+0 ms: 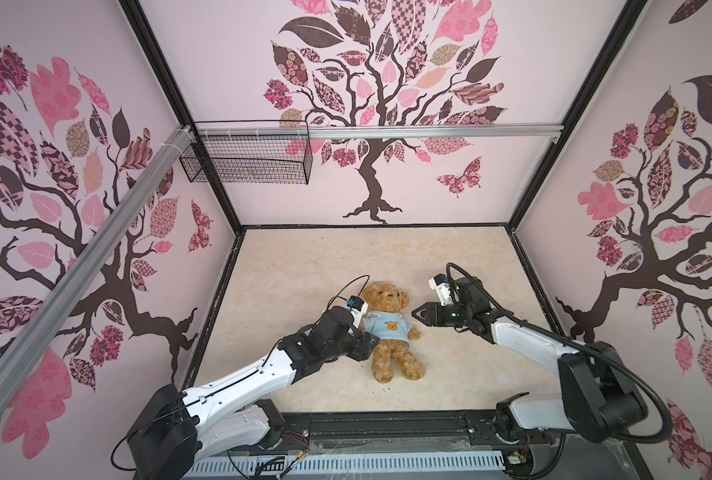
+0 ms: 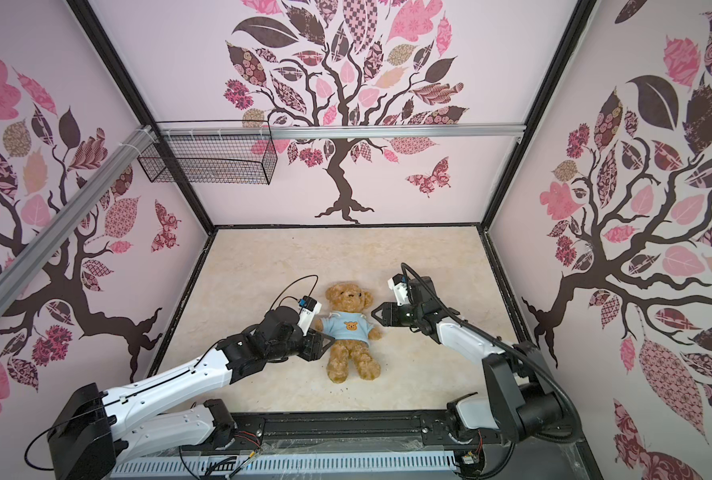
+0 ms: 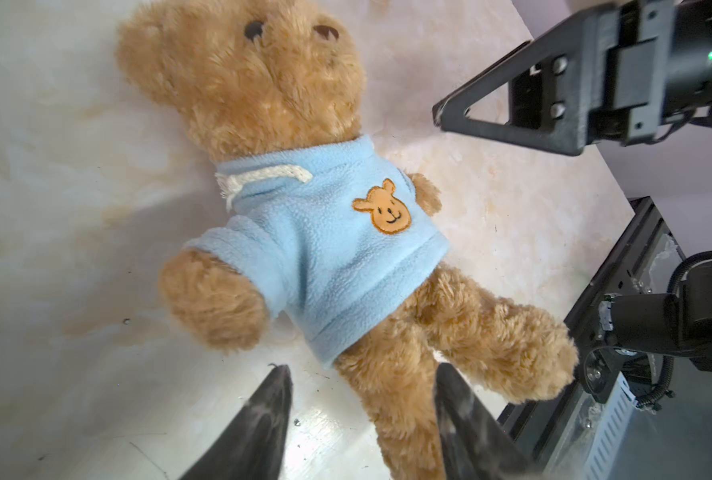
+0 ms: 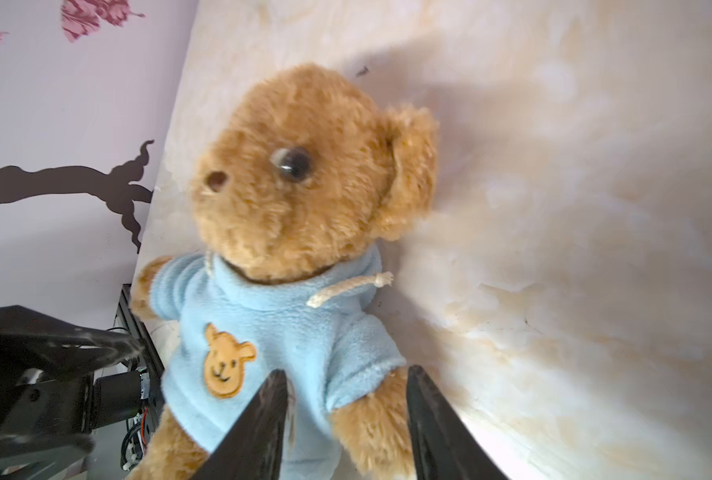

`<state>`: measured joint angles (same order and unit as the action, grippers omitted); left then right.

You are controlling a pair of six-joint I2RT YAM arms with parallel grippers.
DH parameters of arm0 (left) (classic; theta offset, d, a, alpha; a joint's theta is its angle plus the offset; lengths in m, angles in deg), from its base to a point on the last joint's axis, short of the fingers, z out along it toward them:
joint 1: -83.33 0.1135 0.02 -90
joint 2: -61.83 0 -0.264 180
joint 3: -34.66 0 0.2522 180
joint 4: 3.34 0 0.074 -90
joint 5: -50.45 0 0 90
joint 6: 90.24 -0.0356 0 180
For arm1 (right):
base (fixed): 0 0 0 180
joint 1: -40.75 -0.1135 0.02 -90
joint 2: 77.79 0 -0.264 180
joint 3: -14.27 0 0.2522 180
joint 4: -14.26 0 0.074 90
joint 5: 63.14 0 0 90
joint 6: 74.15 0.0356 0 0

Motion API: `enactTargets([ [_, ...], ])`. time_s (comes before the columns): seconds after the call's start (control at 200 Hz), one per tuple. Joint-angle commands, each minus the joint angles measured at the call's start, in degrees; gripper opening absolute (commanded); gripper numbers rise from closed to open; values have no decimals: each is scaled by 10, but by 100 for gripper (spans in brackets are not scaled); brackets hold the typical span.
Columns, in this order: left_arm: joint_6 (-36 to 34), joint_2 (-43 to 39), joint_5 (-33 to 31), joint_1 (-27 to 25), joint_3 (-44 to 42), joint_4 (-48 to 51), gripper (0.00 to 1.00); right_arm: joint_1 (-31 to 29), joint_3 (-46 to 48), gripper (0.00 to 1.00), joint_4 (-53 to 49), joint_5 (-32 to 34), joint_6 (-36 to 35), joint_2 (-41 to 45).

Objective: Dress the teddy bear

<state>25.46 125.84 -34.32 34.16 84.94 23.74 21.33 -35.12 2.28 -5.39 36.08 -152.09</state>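
**A:** Which step is this?

**B:** The last one, I'd judge. The golden-brown curly-furred plush teddy bear lies on its back in the middle of the pale marbled worktop, head far and legs near. The light blue fleece hoodie is on it. The head is through the neck, both paws are out of the sleeves, the hem sits at the waist, and the orange bear-face patch faces up.

**A:** And the arms?

**B:** The left fingers stand apart, low at the bear's right side by the hem and one leg. They clamp nothing, though I cannot tell whether they brush the fur. The right fingers are apart too. In both top views they sit just right of the bear's shoulder and clear of it.

**A:** What does the next move call for?

**B:** Probably a grip on the hoodie at the bear's chest, with both arms moving in without snagging the cream drawstring. If the hem needs straightening, a thin pinch of fleece alone would do it, so the bear isn't dragged.

**A:** Count them for me.

**B:** One bear. One hoodie with one patch and two cord ends. Two arms. One black wire basket, hung on the rail at the far left.
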Motion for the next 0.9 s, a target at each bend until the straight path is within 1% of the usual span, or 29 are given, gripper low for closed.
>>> enactTargets([
  [0.0, -24, 20, 1, -6, 28, -16, 52, -40, 20, 50, -26, 19, -22, 59],
  [0.085, -32, 40, 4, -9, 35, -23, 49, -101, 27, 50, -11, 42, -27, 82],
  [0.145, -41, 55, -4, -14, 39, -28, 49, -131, 30, 50, 4, 56, -27, 80],
  [0.225, -42, 76, -27, -15, 43, -24, 49, -146, 34, 50, 15, 69, -29, 63],
  [0.305, -40, 90, -25, -15, 41, -33, 48, -152, 40, 50, 34, 64, -32, 40],
  [0.41, -31, 100, -11, -15, 29, -55, 40, -171, 48, 50, 70, 58, -33, 9],
  [0.505, -21, 106, -2, -16, 13, -68, 29, -193, 54, 47, 85, 67, -36, -19],
  [0.595, -8, 105, 6, -16, -6, -74, 19, -200, 64, 43, 91, 68, -30, -35],
  [0.68, 2, 92, 13, -16, -21, -70, 13, -205, 79, 37, 92, 66, -22, -29],
  [0.745, 4, 72, 13, -16, -29, -60, 13, -206, 90, 30, 85, 67, -21, -11],
  [0.85, 5, 37, 5, -16, -35, -40, 12, -207, 105, 22, 76, 76, -36, 36],
  [0.875, 4, 29, 3, -16, -34, -33, 14, -207, 109, 21, 76, 79, -40, 47],
  [0.895, 3, 24, 1, -16, -32, -28, 17, -207, 111, 19, 77, 82, -44, 54],
])
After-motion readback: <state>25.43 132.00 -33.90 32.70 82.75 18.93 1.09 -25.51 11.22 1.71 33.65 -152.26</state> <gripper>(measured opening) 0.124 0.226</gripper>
